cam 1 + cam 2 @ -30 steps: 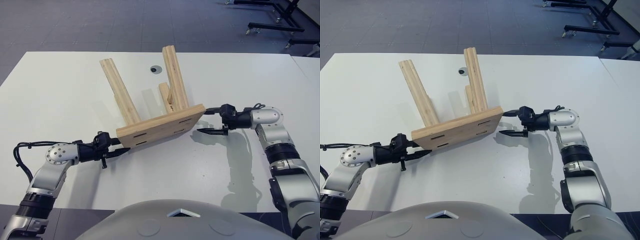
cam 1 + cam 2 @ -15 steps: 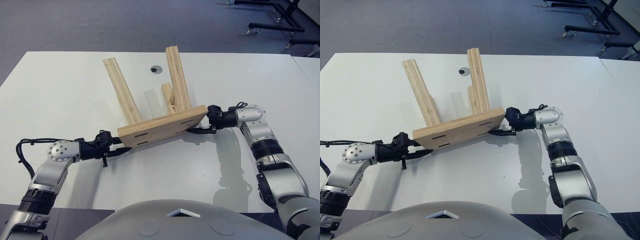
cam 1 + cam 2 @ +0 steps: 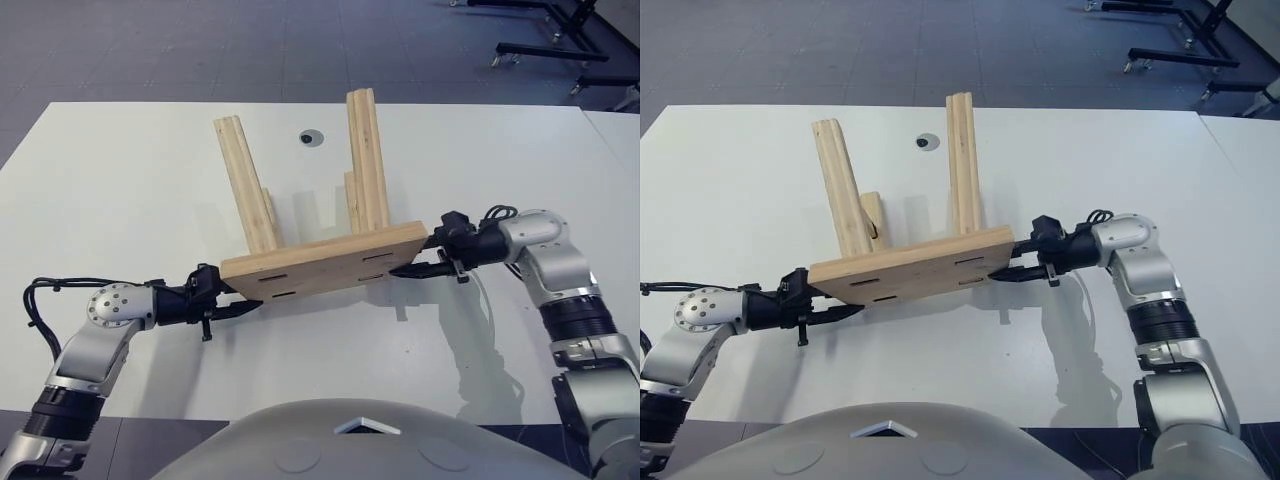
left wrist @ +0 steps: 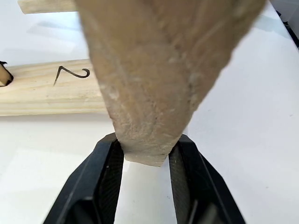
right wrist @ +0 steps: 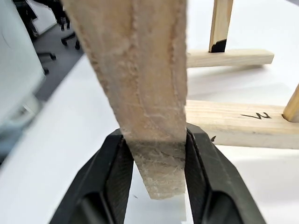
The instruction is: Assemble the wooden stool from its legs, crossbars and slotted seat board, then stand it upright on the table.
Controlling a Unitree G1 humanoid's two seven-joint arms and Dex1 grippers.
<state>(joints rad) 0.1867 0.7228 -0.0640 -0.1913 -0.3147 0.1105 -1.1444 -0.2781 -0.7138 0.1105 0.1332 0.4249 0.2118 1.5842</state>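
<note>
Left eye view: my left gripper (image 3: pixel 232 306) and right gripper (image 3: pixel 412 268) clamp opposite ends of the seat board (image 3: pixel 320 266), holding the stool (image 3: pixel 362 190) on its side, legs pointing away from me, near the table's (image 3: pixel 110 190) front edge. I judge it rigid and moderately heavy, so the board ends are the right places to grip.

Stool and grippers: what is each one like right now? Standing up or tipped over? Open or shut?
Stool: put together, tipped over, not standing on its legs.
Seat board: held at both ends, slotted face toward the robot.
Left gripper: shut on the seat board's left end.
Right gripper: shut on the seat board's right end.
</note>
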